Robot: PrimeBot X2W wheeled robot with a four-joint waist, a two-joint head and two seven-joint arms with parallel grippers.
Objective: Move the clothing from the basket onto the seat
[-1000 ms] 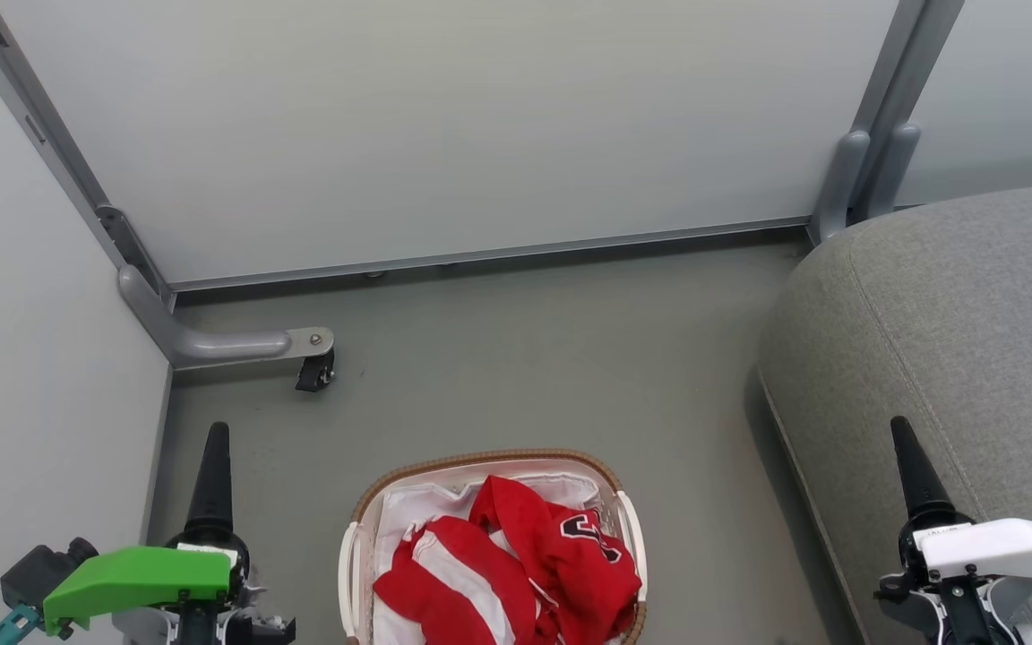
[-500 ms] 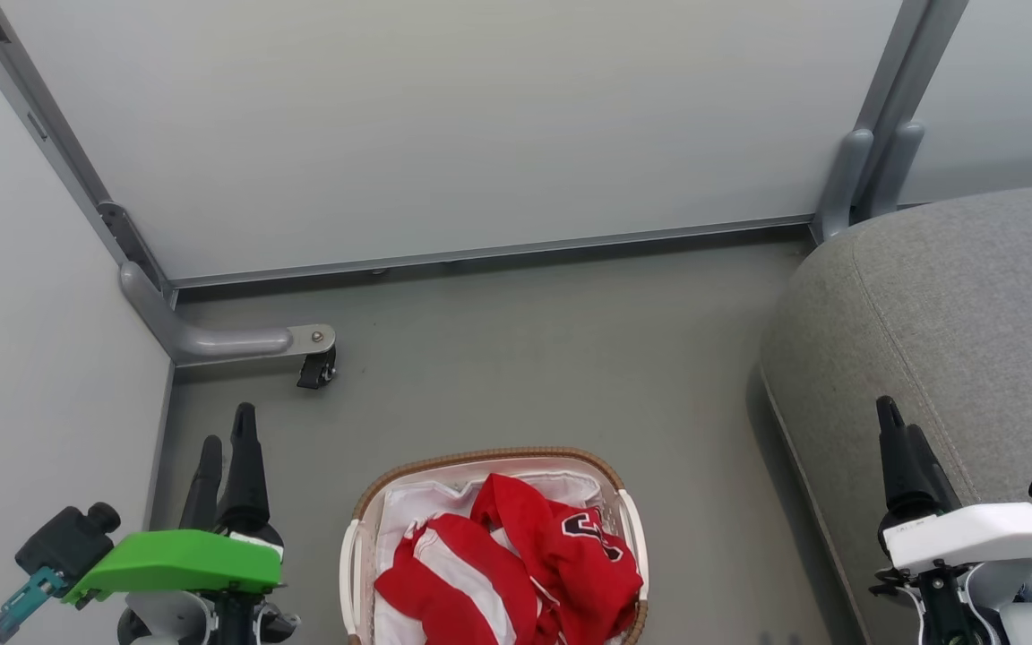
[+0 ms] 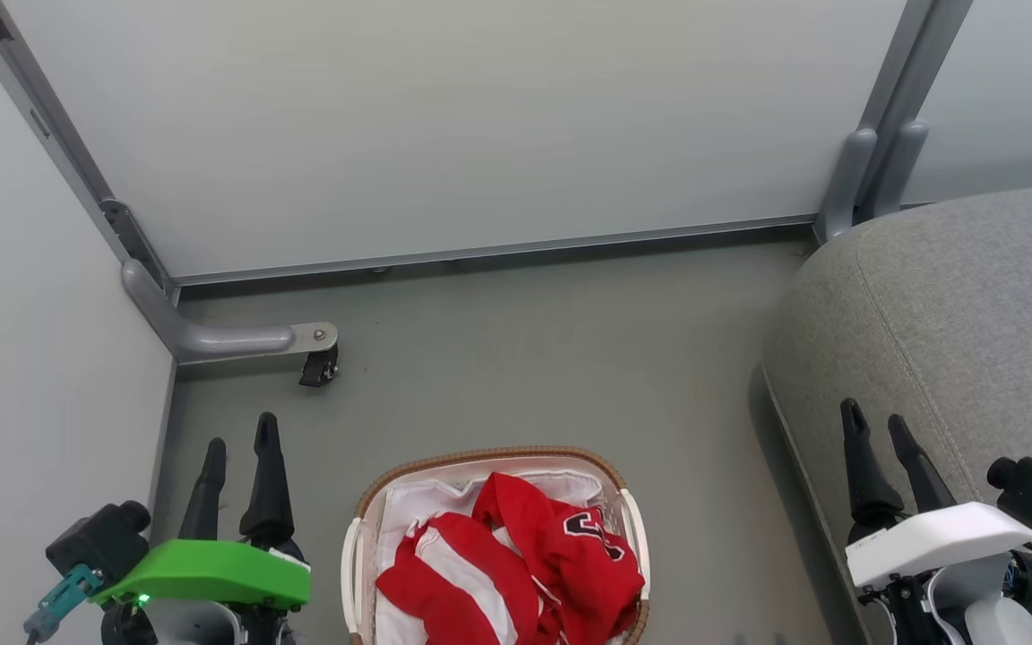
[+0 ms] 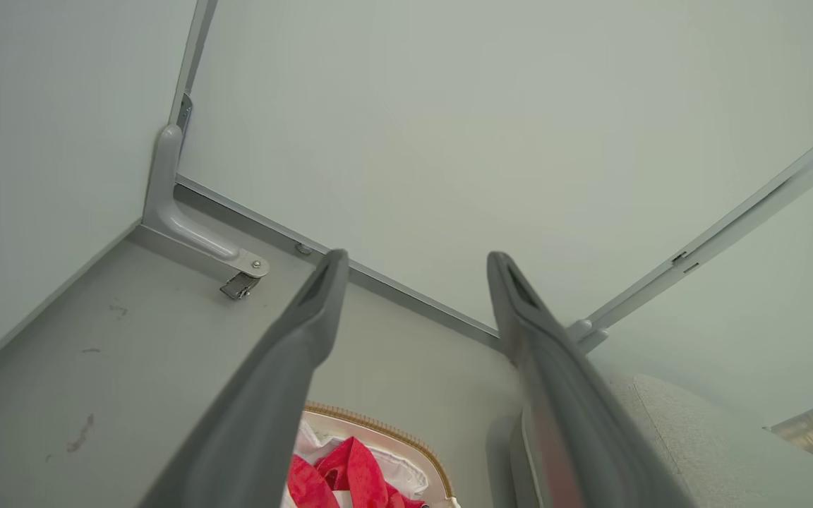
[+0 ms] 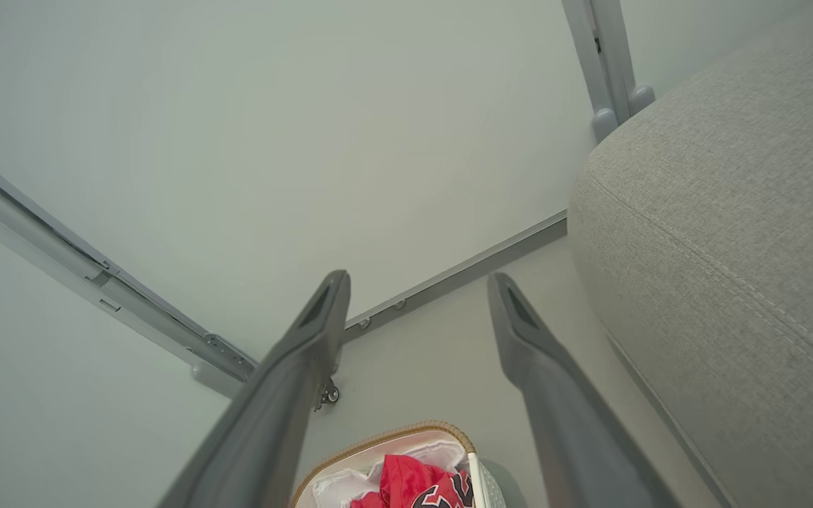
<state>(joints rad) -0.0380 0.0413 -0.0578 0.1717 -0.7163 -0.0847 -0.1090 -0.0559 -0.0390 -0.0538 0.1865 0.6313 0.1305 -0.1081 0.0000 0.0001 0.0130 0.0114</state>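
The red clothing point(image 3: 516, 564) with white stripes and dark block letters lies bunched in the white basket point(image 3: 356, 555) on the floor, bottom centre of the head view. The clothing point(image 4: 346, 469) and the basket's brown rim point(image 4: 378, 427) peek in low in the left wrist view. The right wrist view also catches the clothing point(image 5: 413, 490) and the basket rim point(image 5: 392, 434). The grey seat point(image 3: 955, 340) fills the right side. My left gripper point(image 3: 241, 432) stands open left of the basket, holding nothing. My right gripper point(image 3: 874, 417) is open over the seat's front edge, empty.
Pale partition panels point(image 3: 444, 125) wall the floor at the back and left. A grey bracket foot with a small black caster point(image 3: 317, 367) juts from the left corner. Grey floor point(image 3: 534, 358) lies between basket, panels and seat.
Both grippers have turned, so two separate fingers now show on each. The left gripper shifted right toward the basket, and the right shifted left. The camera drifted slightly.
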